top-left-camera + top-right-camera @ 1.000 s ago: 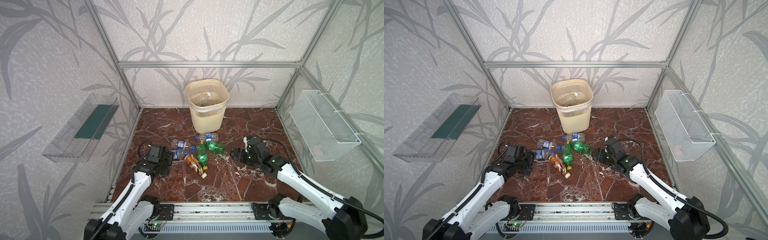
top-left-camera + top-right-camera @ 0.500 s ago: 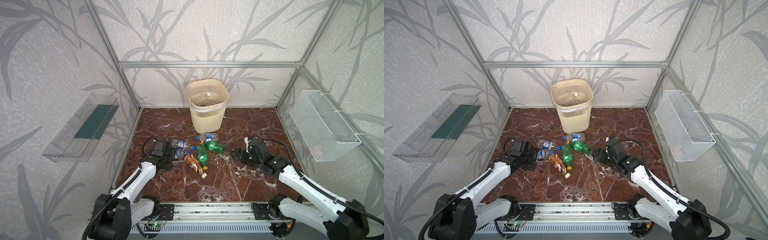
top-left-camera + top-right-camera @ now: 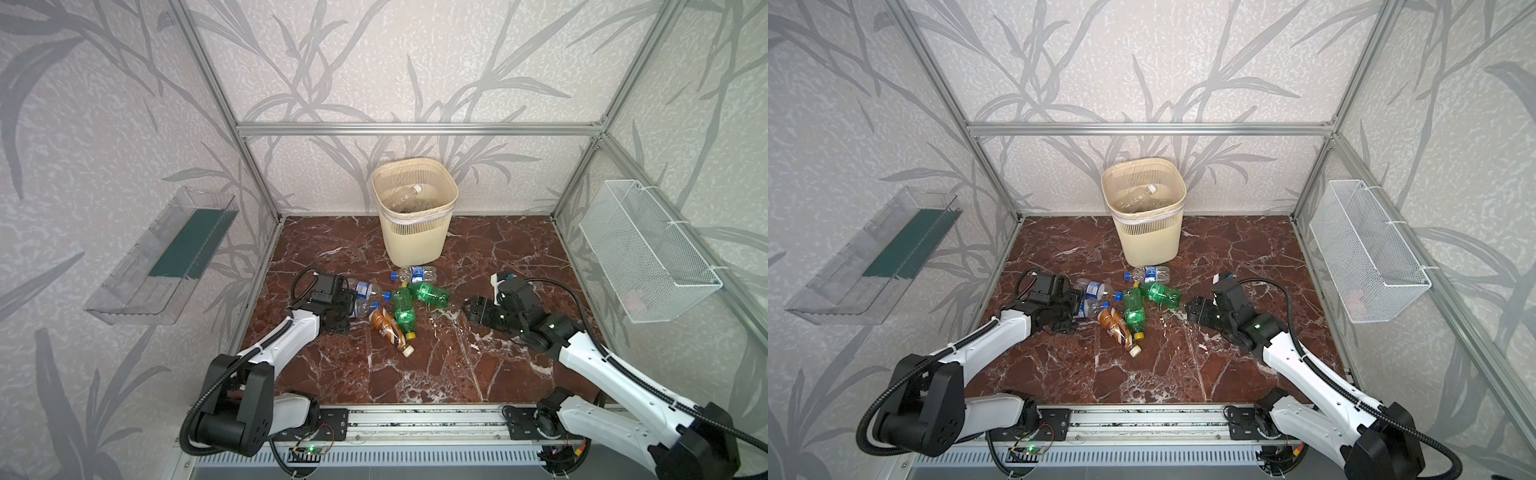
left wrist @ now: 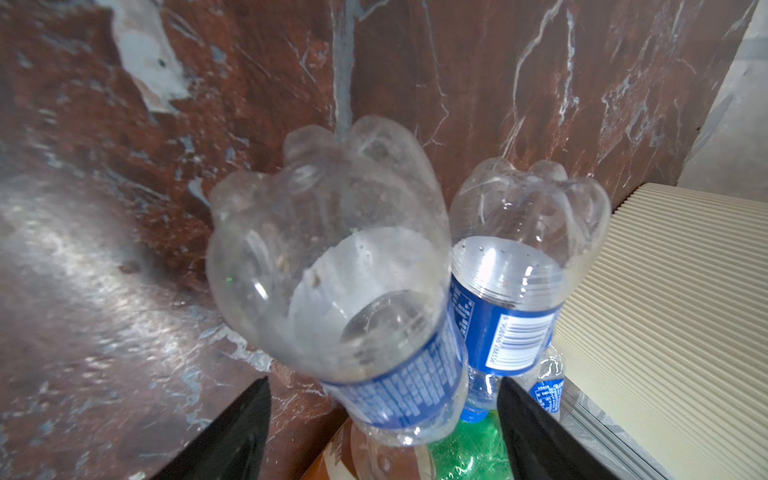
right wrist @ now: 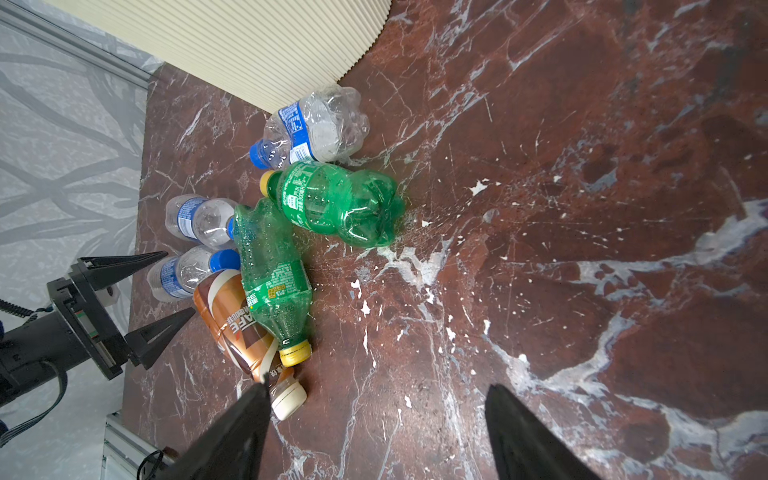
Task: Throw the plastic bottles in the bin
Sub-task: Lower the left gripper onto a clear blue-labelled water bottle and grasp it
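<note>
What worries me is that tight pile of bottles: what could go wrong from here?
The left claw stands open at a clear bottle that lies against a second clear bottle; closing may pinch both or shove one away. A green bottle rests partly on the brown bottle, so moving either could scatter the pile.
</note>
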You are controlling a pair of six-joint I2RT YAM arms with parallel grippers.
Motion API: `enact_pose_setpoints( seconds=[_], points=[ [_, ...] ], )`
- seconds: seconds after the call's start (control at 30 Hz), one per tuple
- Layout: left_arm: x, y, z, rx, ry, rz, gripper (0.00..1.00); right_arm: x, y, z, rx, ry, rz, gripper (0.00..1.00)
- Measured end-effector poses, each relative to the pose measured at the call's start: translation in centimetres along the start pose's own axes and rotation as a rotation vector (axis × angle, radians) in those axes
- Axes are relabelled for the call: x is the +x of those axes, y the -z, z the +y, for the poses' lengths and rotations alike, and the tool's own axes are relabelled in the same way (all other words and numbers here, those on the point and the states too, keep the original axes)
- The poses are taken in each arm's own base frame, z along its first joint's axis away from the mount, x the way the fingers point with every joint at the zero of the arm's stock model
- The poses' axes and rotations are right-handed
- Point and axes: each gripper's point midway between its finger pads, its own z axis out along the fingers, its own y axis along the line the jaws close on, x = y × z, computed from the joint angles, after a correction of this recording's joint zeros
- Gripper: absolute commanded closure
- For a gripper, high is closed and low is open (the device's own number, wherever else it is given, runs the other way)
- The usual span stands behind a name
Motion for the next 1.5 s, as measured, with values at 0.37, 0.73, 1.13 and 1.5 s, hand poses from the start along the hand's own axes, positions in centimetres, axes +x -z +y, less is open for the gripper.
enact_pose_setpoints(
  seconds=[0.37, 0.73, 1.13, 1.5],
  points=[
    [0.2, -0.9, 0.4, -0.023, -0.02, 0.013, 0.25, 0.0, 0.0, 0.0, 0.001, 0.002, 0.001, 0.19],
    [-0.4, -1.4, 0.8, -0.043, -0.025, -0.01, 0.31, 0.0, -0.1, 0.0, 0.002, 0.006, 0.002, 0.2],
    [-3.1, 0.0, 4.3, -0.158, -0.209, -0.03, 0.31, -0.1, -0.1, -0.1, 0.007, 0.021, -0.003, 0.21],
    [-1.9, 3.2, 10.5, -0.221, -0.355, 0.001, 0.16, 0.2, -0.5, -0.4, 0.02, 0.02, 0.011, 0.22]
  ],
)
